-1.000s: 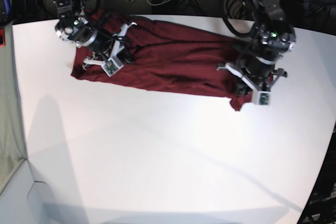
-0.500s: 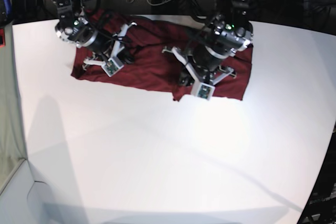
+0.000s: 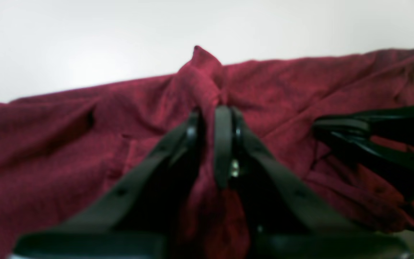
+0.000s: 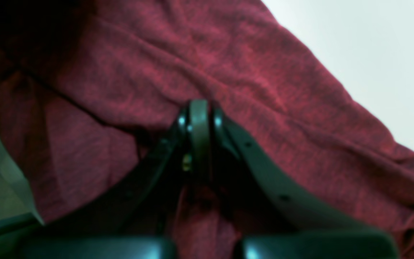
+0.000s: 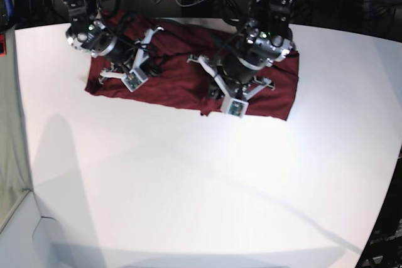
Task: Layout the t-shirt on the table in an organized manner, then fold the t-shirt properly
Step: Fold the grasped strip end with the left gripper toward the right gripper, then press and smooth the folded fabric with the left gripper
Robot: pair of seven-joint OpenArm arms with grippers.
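You're mid-fold — left gripper clamped on a shirt pinch, right gripper clamped on cloth too; shirt lies bunched on the table — folds remain.

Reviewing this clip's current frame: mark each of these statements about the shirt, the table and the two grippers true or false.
1. The left gripper is shut on a bunched ridge of the t-shirt. True.
2. The right gripper stands wide open above bare table. False: it is shut, with t-shirt fabric under and around it.
3. The t-shirt lies at the far part of the table. True.
4. The t-shirt carries a large white print. False: it is plain dark red.
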